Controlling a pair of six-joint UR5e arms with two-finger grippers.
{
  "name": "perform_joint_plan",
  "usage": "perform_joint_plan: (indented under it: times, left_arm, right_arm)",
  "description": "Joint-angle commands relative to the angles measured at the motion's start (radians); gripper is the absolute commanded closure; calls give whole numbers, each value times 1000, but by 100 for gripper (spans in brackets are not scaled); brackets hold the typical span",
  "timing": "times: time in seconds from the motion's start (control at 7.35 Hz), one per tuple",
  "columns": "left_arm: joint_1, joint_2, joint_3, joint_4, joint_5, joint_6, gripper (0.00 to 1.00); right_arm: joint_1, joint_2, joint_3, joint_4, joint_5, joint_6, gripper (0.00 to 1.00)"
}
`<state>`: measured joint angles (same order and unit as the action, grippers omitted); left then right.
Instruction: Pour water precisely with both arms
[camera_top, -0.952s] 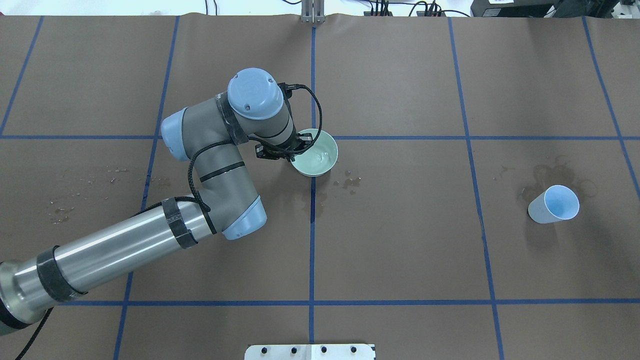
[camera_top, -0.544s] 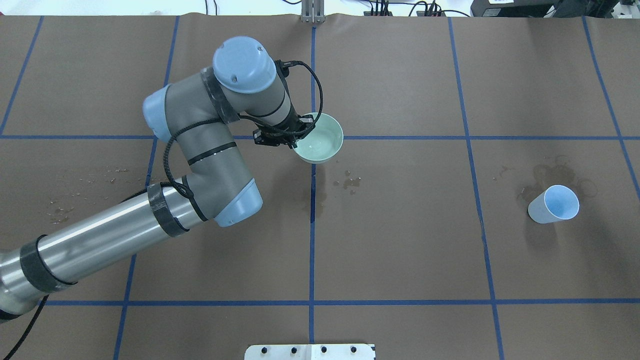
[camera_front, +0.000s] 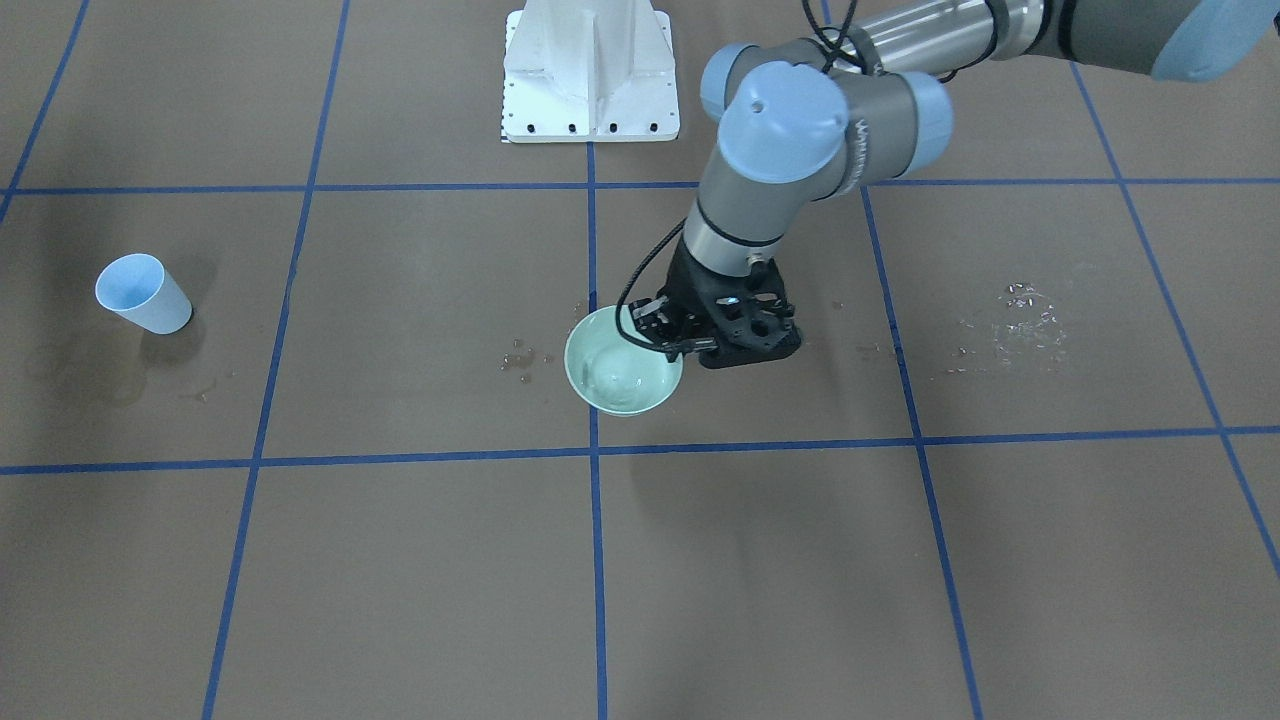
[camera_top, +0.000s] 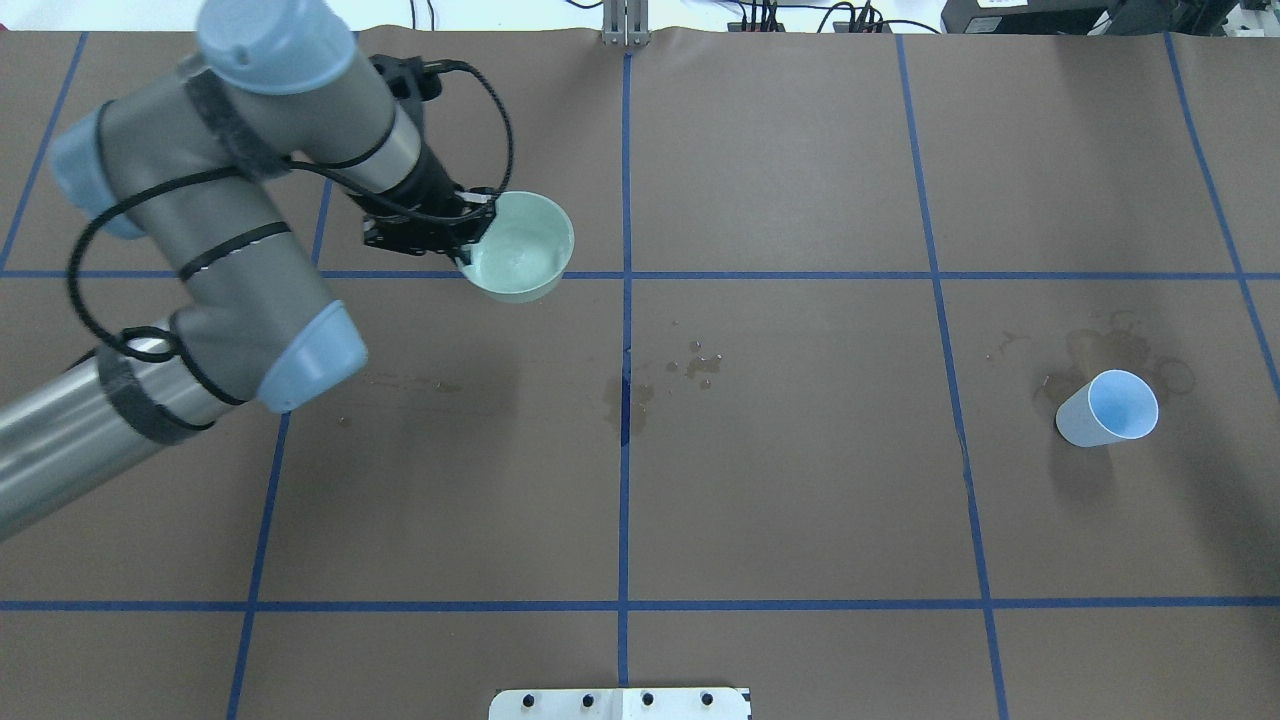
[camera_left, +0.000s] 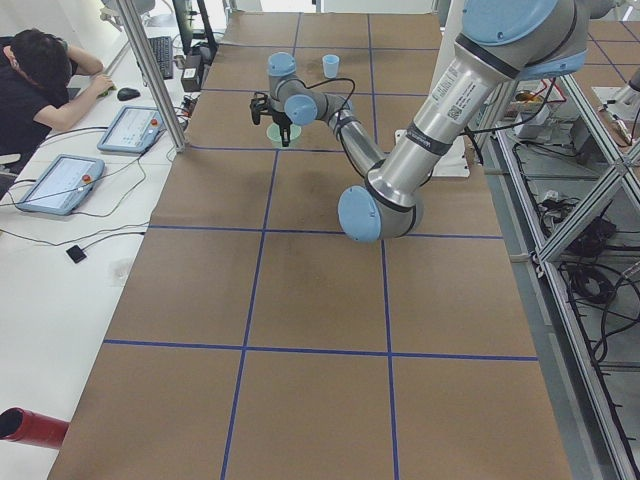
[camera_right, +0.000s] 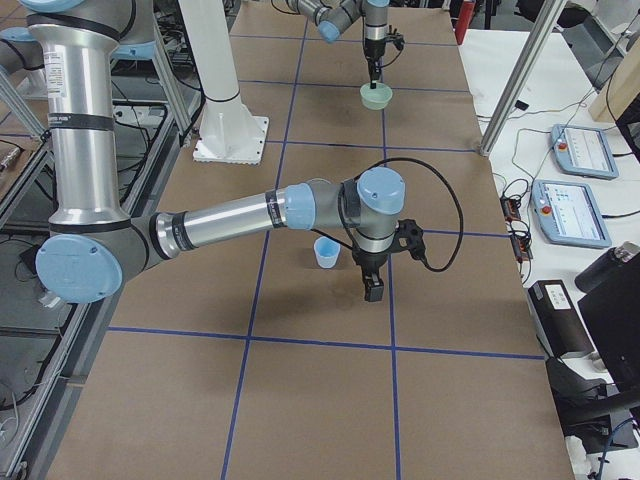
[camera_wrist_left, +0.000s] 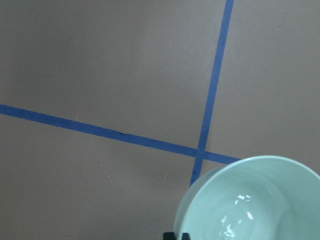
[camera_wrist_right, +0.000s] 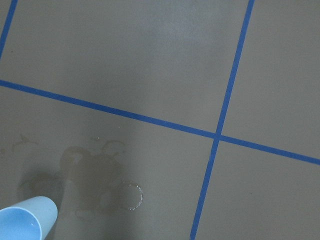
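Pinching the near rim of the pale green bowl (camera_top: 535, 245), the left gripper (camera_top: 474, 237) holds it at ten o'clock from the overhead view's centre. The water (camera_wrist_left: 235, 222) glints in the bowl's bottom. A blue cup (camera_top: 1110, 408) stands toward three o'clock. The right gripper (camera_right: 372, 290) hangs just beside the cup; whether it is open or closed cannot be told.

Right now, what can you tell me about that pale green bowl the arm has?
The bowl is small, round, pale mint green and glossy, like glazed ceramic. It is upright, mouth up, with a little clear water glinting at its bottom. The left gripper pinches its rim on one side. It seems held above the brown table cover, near a crossing of blue tape lines.
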<state>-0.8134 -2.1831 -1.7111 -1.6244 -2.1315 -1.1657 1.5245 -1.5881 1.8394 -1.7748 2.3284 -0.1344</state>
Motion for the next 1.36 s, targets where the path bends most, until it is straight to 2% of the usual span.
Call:
perform_joint_plan:
  times: [0.0, 0.27, 0.54, 0.68, 0.95, 1.22]
  left_arm:
    - [-108, 252, -122, 9, -82, 215, 100]
    - [-177, 469, -143, -56, -88, 341, 100]
    - [-207, 629, -122, -242, -88, 373, 100]
    - [-204, 644, -110, -273, -88, 354, 100]
    - [-191, 608, -53, -307, -88, 255, 100]
    - [-167, 585, 32, -453, -87, 143, 100]
  right_arm:
    - [5, -81, -2, 42, -3, -1, 1]
    - [5, -81, -37, 57, -3, 4, 1]
    - [5, -78, -42, 57, 2, 9, 1]
    - [5, -76, -42, 57, 3, 9, 1]
    - [5, -75, -43, 57, 3, 9, 1]
    - [5, -58, -60, 58, 2, 7, 1]
